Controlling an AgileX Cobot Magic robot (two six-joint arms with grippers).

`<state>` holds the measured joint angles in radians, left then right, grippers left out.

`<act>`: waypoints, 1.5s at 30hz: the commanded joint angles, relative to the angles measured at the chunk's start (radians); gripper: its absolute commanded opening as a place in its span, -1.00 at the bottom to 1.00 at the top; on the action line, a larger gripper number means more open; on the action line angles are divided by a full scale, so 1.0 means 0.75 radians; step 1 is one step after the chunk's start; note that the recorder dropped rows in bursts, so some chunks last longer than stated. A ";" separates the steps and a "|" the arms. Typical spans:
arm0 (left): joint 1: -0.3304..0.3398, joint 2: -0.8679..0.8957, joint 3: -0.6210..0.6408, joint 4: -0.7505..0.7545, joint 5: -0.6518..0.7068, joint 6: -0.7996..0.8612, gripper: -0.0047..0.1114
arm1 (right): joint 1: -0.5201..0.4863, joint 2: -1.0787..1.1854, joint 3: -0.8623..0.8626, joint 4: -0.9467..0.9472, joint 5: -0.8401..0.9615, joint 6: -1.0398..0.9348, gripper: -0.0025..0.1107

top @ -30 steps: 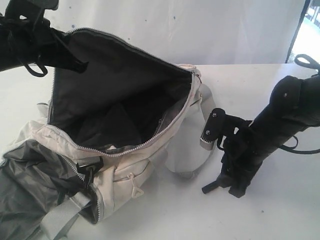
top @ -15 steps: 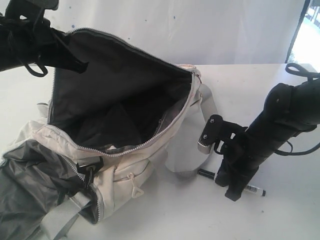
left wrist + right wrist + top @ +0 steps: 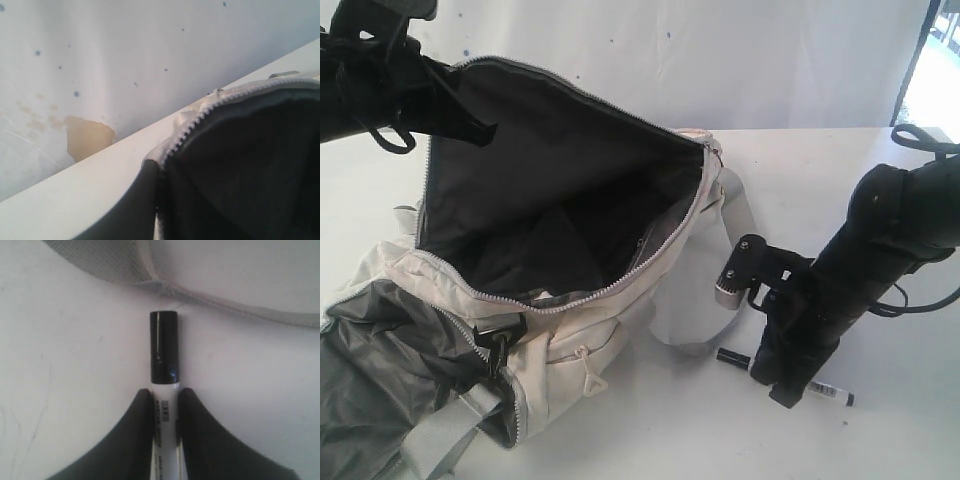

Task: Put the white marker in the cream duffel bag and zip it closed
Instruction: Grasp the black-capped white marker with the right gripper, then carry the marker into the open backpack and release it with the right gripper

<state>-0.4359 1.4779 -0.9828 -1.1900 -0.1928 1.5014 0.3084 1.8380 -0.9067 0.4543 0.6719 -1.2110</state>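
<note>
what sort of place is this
Likely a robot test bench, not a home: a white table, a spotted white backdrop, and black robot arms around a cream duffel bag.

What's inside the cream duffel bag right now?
Only dark grey lining shows inside the cream duffel bag; its folds and shadow hide the bottom. The white marker is outside, on the table, in the right pincer.

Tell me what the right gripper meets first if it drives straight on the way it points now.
Probably the table: the right gripper, shut on the white marker, angles down at it. Skimming along, the bag's grey strap comes next.
</note>
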 commanded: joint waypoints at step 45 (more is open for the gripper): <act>0.006 0.000 -0.010 -0.021 0.006 -0.009 -0.92 | -0.001 -0.453 0.014 0.916 -0.241 0.712 -0.96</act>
<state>-0.4359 1.4779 -0.9828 -1.1939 -0.1770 1.5014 0.3084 1.5061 -0.8983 0.9767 0.5104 -0.6743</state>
